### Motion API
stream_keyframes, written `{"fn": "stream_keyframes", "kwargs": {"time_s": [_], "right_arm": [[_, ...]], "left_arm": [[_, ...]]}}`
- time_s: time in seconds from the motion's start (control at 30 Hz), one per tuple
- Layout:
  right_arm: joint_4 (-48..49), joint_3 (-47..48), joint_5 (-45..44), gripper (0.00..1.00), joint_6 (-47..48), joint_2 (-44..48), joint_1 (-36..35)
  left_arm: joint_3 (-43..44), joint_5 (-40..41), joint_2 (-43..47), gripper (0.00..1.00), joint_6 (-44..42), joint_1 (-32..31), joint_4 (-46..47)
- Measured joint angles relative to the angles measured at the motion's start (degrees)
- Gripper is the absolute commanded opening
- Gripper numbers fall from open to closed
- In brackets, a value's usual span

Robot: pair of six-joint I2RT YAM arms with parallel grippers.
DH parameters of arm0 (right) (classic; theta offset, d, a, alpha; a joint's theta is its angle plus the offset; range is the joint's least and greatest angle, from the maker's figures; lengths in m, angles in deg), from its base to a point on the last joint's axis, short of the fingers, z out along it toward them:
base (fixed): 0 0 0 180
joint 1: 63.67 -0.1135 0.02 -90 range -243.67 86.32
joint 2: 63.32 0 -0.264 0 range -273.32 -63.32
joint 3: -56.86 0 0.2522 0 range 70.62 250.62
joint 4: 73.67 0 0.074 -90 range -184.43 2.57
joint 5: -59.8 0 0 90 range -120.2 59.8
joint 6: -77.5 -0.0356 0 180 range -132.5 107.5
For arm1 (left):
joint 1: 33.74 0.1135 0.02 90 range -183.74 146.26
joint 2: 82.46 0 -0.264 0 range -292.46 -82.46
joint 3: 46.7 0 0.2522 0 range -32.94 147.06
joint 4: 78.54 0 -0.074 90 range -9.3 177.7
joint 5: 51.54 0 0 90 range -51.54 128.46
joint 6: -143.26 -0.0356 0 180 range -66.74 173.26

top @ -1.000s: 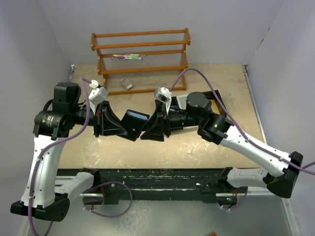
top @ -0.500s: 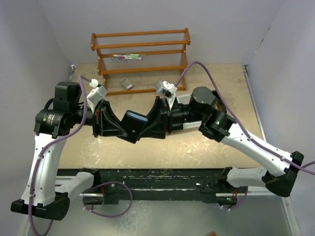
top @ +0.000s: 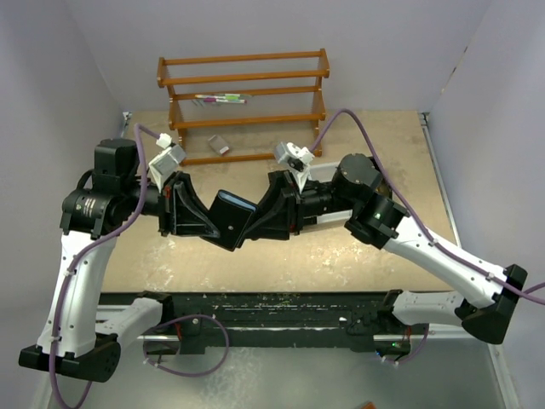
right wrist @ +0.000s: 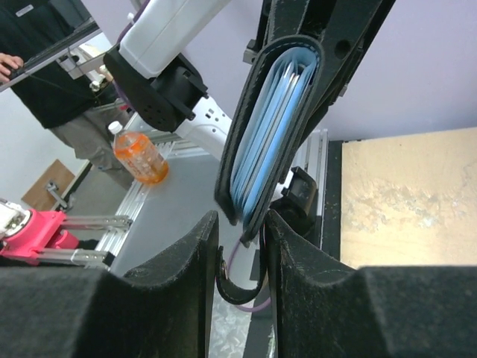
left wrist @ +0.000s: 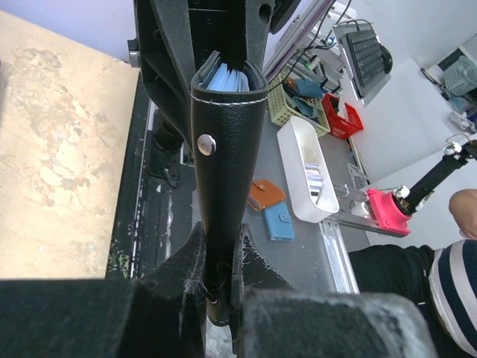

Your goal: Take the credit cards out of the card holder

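Over on the left, the left hand [top: 215, 224] is clenched on the wallet [top: 232, 215] and holds it up off the bench [top: 358, 256], midway between the two arms. From the left wrist you can see it plainly: the fingers [left wrist: 179, 268] pinch the bottom of the black wallet [left wrist: 227, 149], its snap stud [left wrist: 206, 144] faces the camera, and pale blue lining [left wrist: 223, 77] peeks out at the far end.

Now the change. In the last second the right arm has swung in and rolled its wrist, and the right hand [top: 252, 223], which was standing just beside the wallet, has come onto its free end. The wallet has tipped a little with it.

From the right wrist, the right hand [right wrist: 242, 231] has the folded edge of the wallet [right wrist: 272, 127] between its fingers [right wrist: 195, 253], and they are still part open, one on each side. The blue lining [right wrist: 264, 142] shows in layers down the open side.

No cards are seen coming out of the wallet in any view, so by my reckoning they are still tucked in the slots. Two hands on one wallet suggests a handover to the right hand comes next: the left hand has to keep the wallet steady until the right has closed on it. If both hands pull hard, the wallet could slip out of the left pinch.

At the back, a wooden rack [top: 243, 102] stands untouched.
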Motion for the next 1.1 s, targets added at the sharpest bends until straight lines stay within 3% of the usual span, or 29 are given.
{"fn": "stream_keyframes", "kwargs": {"time_s": [0.27, 0.6, 0.73, 0.8, 0.9, 0.97, 1.03, 1.1], "right_arm": [[0.4, -0.8, 1.5, 0.26, -0.2, 1.8, 0.0], [0.1, 0.3, 1.0, 0.22, -0.8, 0.4, 0.0], [0.2, 0.3, 0.2, 0.05, -1.6, 0.3, 0.0], [-0.1, 0.3, -0.5, 0.00, -2.1, 0.3, 0.0], [-1.1, 0.3, -2.3, 0.00, -2.4, 0.4, 0.0], [-2.5, 0.6, -5.4, 0.00, -2.3, 0.3, 0.0], [-4.9, 1.0, -8.9, 0.00, -2.3, 0.2, -0.1], [-7.8, 2.1, -13.3, 0.00, -2.4, -0.2, -0.1]], "left_arm": [[-2.0, -1.4, 2.4, 0.00, 7.8, -0.1, 7.6], [-3.3, -1.5, 3.3, 0.00, 10.6, 0.0, 10.9], [-4.4, -1.7, 3.4, 0.00, 10.7, 0.0, 11.7], [-4.5, -1.8, 3.4, 0.18, 10.7, 0.1, 12.0], [-4.5, -1.7, 3.4, 0.64, 10.6, 0.2, 12.6], [-4.5, -1.3, 3.3, 0.76, 10.2, 0.1, 12.5], [-4.3, 1.6, 3.2, 0.81, 8.3, 0.0, 11.5], [-4.0, 8.3, 3.4, 0.96, 5.5, 0.0, 10.9]]}}
